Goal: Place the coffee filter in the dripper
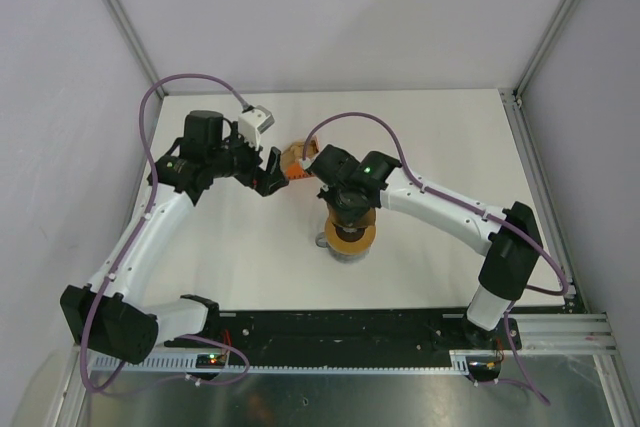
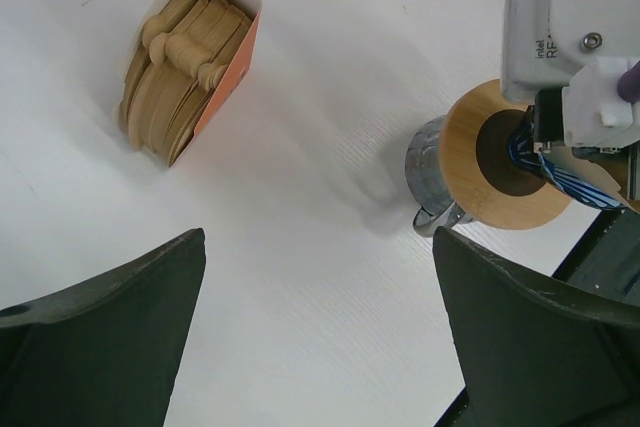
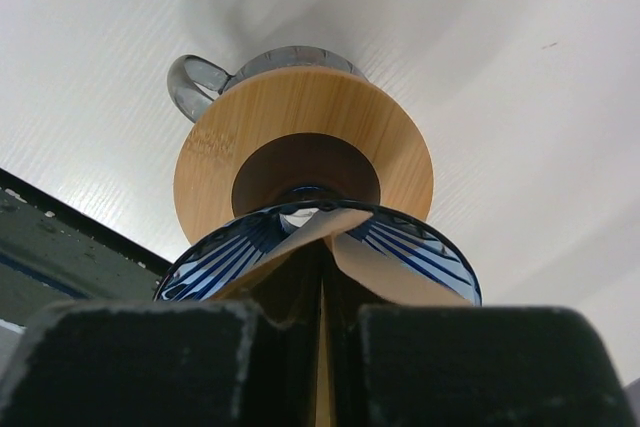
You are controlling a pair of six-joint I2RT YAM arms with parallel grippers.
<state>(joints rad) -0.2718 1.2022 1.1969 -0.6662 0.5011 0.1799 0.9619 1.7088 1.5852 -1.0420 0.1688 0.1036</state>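
Observation:
In the right wrist view my right gripper (image 3: 322,347) is shut on the tan paper coffee filter (image 3: 395,272). The filter lies folded inside the blue ribbed dripper (image 3: 215,262), which is directly over the grey cup's wooden ring top (image 3: 300,122). I cannot tell whether the dripper rests on the ring. In the top view the right gripper (image 1: 345,209) hides the dripper above the cup (image 1: 350,239). My left gripper (image 2: 318,247) is open and empty above bare table, and in the top view (image 1: 270,175) it is next to the orange box (image 1: 295,159).
The orange box (image 2: 190,57) lies open with a stack of tan filters inside, left of the cup (image 2: 428,172). The right wrist's camera housing (image 2: 570,27) hangs over the ring top. White walls close in the table at the back and sides.

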